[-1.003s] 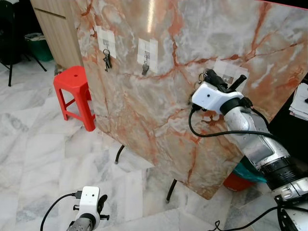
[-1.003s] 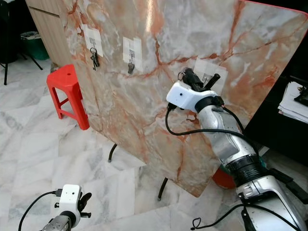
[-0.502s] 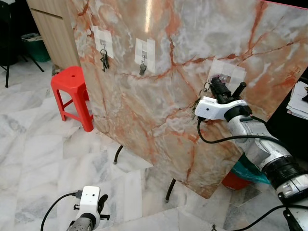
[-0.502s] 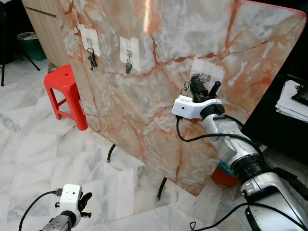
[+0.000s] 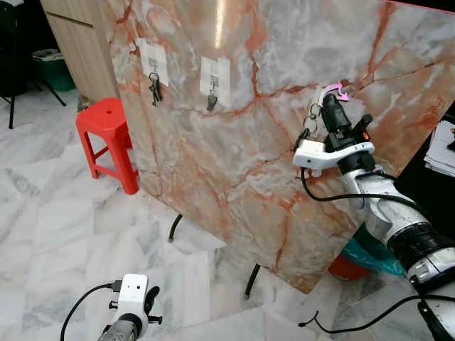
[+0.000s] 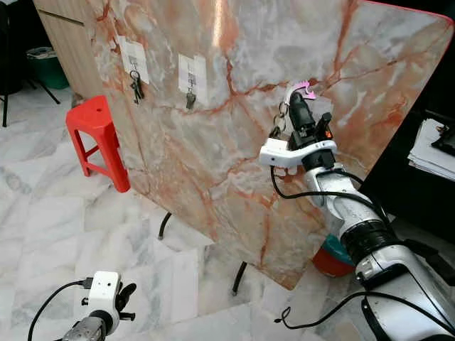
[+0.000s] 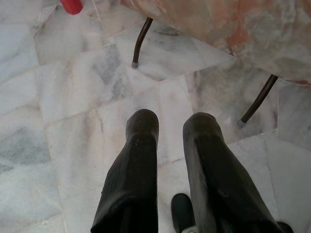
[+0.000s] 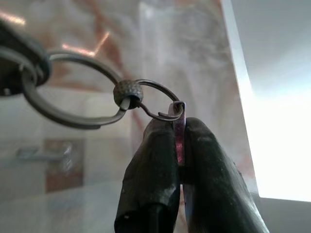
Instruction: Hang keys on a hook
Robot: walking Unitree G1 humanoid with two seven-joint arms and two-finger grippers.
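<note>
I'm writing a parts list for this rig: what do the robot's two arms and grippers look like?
The right arm is silver metal with a black ribbed band, a white wrist housing and a loose black cable. The right gripper has two long black fingers and a small red mark. The left gripper has rounded, matte black fingers behind the same white housing and cable.

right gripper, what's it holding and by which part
The right gripper pinches the keys by the flat pink tag clipped to their ring; the keys dangle free.
</note>
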